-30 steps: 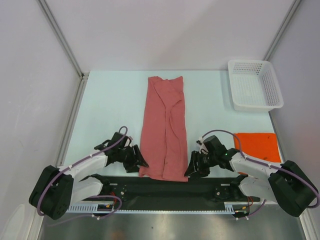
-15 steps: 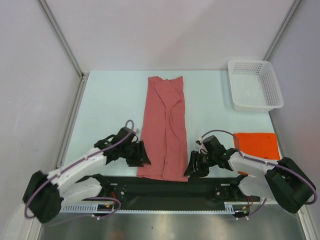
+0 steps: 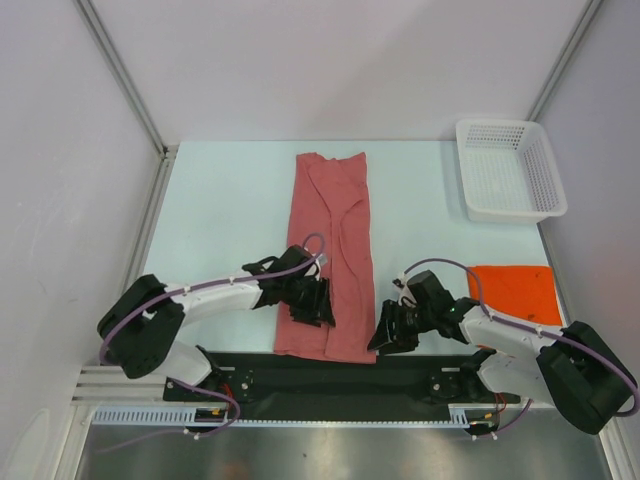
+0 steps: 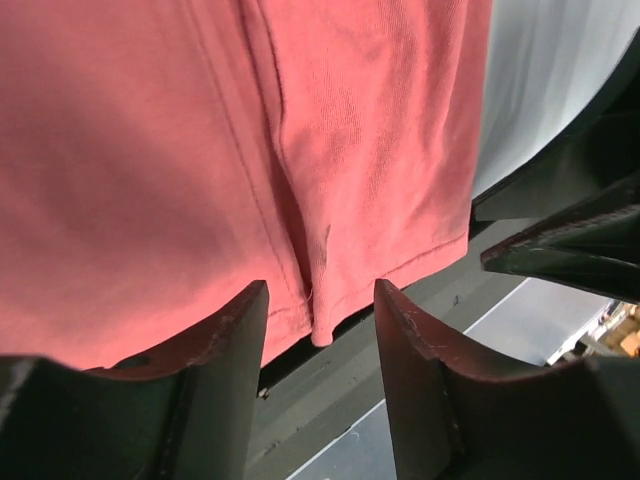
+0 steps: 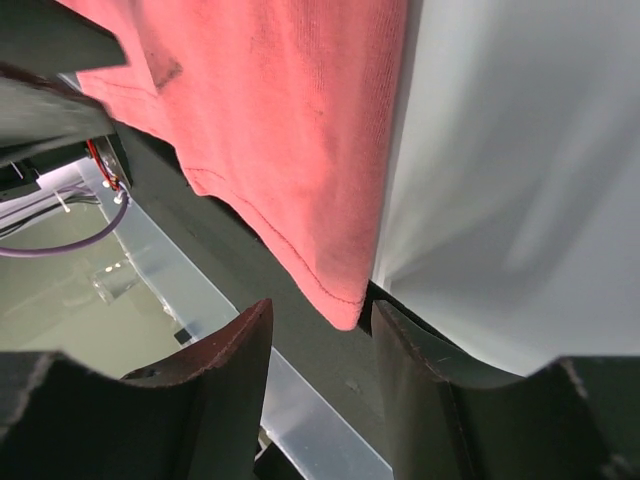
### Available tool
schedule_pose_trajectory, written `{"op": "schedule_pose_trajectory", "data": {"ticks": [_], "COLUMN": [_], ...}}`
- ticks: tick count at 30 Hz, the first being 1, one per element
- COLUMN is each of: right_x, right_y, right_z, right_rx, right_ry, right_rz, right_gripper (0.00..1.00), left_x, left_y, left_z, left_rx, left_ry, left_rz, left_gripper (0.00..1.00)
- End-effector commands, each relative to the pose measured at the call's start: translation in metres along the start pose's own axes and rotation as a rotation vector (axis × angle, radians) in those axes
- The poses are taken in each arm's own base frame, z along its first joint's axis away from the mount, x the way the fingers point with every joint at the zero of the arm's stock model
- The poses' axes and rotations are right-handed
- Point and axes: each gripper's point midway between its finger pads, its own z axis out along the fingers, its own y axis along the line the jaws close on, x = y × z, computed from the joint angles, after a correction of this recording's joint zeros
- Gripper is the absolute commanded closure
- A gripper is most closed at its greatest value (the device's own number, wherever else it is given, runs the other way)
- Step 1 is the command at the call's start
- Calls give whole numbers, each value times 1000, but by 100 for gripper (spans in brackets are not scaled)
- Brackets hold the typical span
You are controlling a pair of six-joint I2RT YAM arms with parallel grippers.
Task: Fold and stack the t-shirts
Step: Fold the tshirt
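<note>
The pink-red t-shirt (image 3: 330, 250) lies as a long folded strip down the table's middle, its near hem over the black front strip. My left gripper (image 3: 312, 308) is open, hovering over the shirt's near end; the hem (image 4: 330, 290) shows between its fingers. My right gripper (image 3: 384, 334) is open at the shirt's near right corner (image 5: 345, 300), which sits between its fingers. The orange t-shirt (image 3: 514, 292) lies as a flat rectangle at the right.
A white perforated basket (image 3: 510, 170) stands at the back right. A black strip (image 3: 330, 375) runs along the table's near edge. Grey walls with metal posts enclose the table.
My left gripper has moved right, from beside the shirt's near left edge to over the shirt. My right gripper has barely moved.
</note>
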Motion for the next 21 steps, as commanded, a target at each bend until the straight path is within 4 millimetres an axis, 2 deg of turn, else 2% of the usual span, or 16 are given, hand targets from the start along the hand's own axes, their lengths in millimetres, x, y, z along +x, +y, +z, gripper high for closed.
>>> {"op": "schedule_pose_trajectory", "data": {"ticks": [1,3,8,11,19,21], "right_x": [-1,0,0,0,0,0], "right_y": [2,2,3,3,2,2], "right_z": [-1,-1,-2,-2,-1,-1], "right_rx": [-11,-13,-22,-25,-20,-19], "right_ry": [-22,-21,-26,-27,-23,-22], "right_rz": [-8,-7,-9,-10,-14,-14], "right_gripper": [50,51,52,52,52,52], "left_x": [-9,-8,-4,-2,0,1], "left_y": [-28,-26,-19,-17,-16,-17], "left_z": [5,10,16,19,26,26], "left_rx": [89,80,54,51,69,75], "left_ry": [-12,-1,15,27,37,43], "left_rz": [74,75,61,57,49,48], "left_gripper": [50,55,53,56,77,88]}}
